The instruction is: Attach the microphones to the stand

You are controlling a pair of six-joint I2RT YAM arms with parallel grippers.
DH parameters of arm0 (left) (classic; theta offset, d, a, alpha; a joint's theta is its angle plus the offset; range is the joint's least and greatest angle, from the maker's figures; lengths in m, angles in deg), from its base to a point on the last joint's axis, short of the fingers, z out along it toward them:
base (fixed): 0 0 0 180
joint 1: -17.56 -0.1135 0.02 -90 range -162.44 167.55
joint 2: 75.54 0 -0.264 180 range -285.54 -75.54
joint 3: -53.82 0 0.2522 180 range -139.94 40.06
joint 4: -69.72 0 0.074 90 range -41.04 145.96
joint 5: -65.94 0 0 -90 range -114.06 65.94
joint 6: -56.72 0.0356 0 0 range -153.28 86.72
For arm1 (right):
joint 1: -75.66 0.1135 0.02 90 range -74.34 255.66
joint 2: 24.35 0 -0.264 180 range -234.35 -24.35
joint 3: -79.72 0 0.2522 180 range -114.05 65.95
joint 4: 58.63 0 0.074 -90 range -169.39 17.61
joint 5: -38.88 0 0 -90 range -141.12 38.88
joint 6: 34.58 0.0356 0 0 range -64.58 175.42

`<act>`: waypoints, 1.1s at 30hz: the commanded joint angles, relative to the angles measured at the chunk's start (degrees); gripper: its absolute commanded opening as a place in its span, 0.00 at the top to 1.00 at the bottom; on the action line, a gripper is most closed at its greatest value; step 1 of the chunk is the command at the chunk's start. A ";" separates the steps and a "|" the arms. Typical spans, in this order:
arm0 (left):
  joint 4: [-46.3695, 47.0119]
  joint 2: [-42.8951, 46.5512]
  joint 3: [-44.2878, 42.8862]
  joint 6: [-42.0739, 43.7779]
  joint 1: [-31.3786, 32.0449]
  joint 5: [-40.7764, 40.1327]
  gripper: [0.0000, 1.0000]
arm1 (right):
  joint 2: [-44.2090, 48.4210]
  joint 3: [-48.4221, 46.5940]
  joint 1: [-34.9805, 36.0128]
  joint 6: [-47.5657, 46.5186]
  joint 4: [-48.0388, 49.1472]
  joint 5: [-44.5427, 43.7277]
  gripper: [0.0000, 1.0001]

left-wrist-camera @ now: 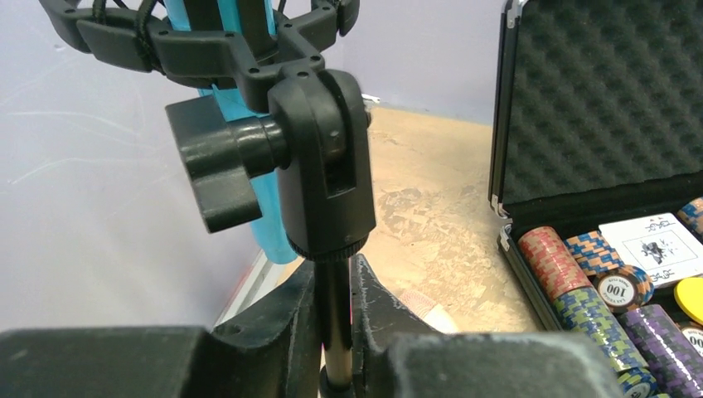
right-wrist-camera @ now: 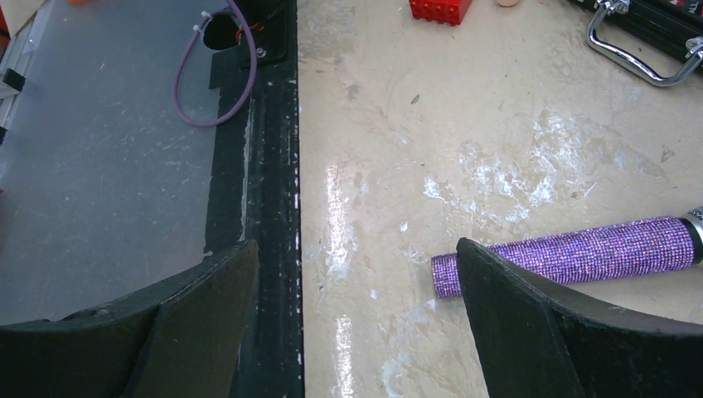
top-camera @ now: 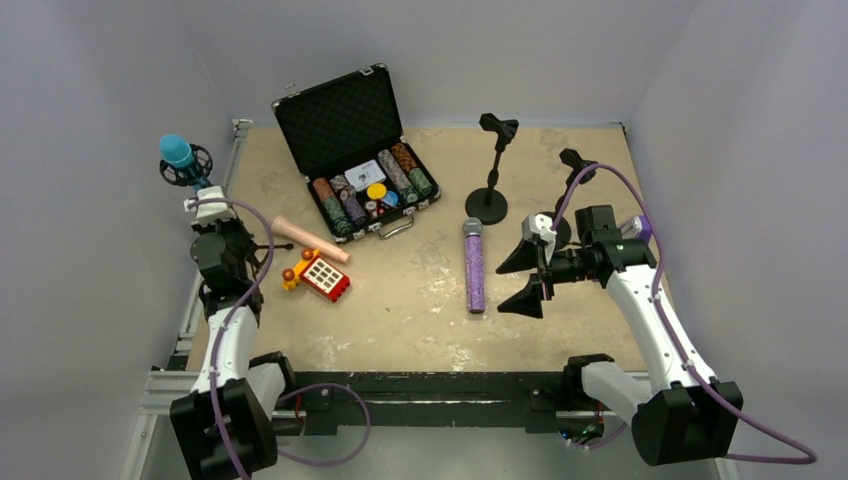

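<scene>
Jaws of left gripper clamp stand pole below blue microphone; right gripper gapes beside purple microphone, its likely next grasp.

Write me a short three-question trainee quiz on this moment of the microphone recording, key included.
1. True or false: the blue microphone already sits in a shock mount.
2. What is the left gripper shut on? A) the stand pole B) the pink microphone C) the chip case
3. Which microphone lies on the table nearest the open right gripper?

Key: 1 true; 2 A; 3 the purple microphone.
</scene>
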 commanded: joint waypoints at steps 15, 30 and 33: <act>-8.74 13.20 -0.07 -6.49 -0.17 -7.57 0.10 | 0.44 -2.19 -0.14 -1.64 -1.06 2.54 0.07; -59.80 27.25 -15.97 -26.01 1.03 3.67 0.00 | 2.49 -2.71 -0.26 -1.67 -0.47 -0.52 0.07; -66.60 27.64 -19.47 -25.56 1.01 10.53 0.00 | 2.85 -5.41 -0.22 -1.70 -2.00 -2.66 0.07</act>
